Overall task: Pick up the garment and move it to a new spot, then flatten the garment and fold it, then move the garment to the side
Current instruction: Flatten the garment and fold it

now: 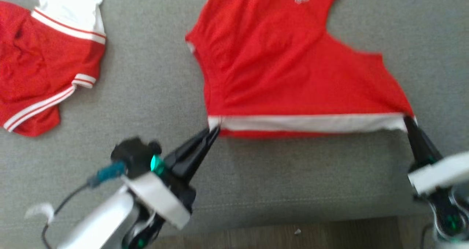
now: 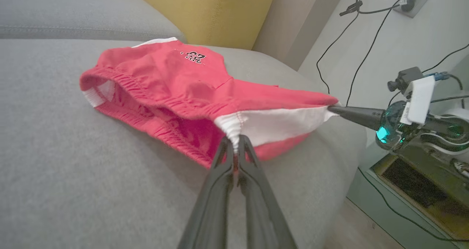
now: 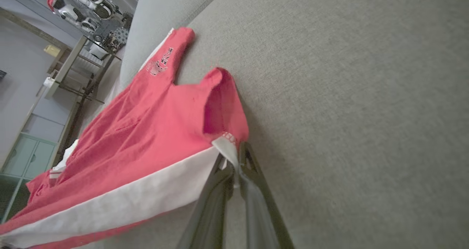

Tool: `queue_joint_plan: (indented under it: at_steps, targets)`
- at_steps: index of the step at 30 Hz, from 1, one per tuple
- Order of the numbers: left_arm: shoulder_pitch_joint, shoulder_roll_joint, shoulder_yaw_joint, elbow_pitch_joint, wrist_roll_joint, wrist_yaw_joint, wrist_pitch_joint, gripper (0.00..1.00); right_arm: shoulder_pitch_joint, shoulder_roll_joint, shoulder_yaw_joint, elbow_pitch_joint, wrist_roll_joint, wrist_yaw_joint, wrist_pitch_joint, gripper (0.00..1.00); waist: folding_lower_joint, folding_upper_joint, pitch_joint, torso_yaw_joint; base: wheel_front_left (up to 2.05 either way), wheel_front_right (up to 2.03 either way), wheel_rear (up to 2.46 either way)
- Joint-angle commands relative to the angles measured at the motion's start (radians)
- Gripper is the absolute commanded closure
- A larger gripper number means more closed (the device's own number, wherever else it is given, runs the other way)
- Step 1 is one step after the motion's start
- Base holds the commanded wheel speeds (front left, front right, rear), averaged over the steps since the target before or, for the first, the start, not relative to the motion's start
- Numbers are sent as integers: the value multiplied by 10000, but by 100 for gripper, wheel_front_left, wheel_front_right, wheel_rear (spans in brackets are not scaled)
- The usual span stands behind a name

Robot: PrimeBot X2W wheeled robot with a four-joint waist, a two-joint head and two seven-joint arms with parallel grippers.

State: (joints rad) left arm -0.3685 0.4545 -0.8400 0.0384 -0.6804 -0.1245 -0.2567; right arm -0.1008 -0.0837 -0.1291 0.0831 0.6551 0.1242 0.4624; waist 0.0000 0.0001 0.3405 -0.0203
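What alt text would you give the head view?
A red garment lies spread on a grey sofa seat, its white band stretched straight between the left gripper and the right gripper, each shut on one end of the band. A second red-and-white garment lies bunched at the upper left.

Soft, even daylight with no glare. The head view is smeared by blur; both wrist views are sharper, bending at their edges. Faint shadow lies under the garment (image 2: pixel 176 80).
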Motion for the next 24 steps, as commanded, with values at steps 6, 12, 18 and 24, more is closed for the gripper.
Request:
queue_joint_plan:
  at_steps: [6, 12, 18, 24]
  targets:
    - [1135, 723, 875, -1320, 296, -60, -51, 100, 1789, 138, -269, -2421, 1459, 65, 780, 100, 0, -1, -393, 169, 0, 0, 0]
    - [1322, 1015, 763, -1965, 319, -61, -51, 100, 2921, 60, -541, -3654, 2538, 65, 2447, 100, 0, -1, -504, 422, 0, 0, 0]
    - [725, 595, 663, -2131, 76, -61, -51, 100, 2651, 9, -645, -4033, 2130, 65, 3198, 100, 0, -1, -318, 773, 0, 0, 0]
    - [-202, -12, 883, -2162, -595, -61, -51, 100, 1112, 132, -1309, -4019, 1510, 65, 2587, 100, 0, -1, 87, 1085, 0, 0, 0]
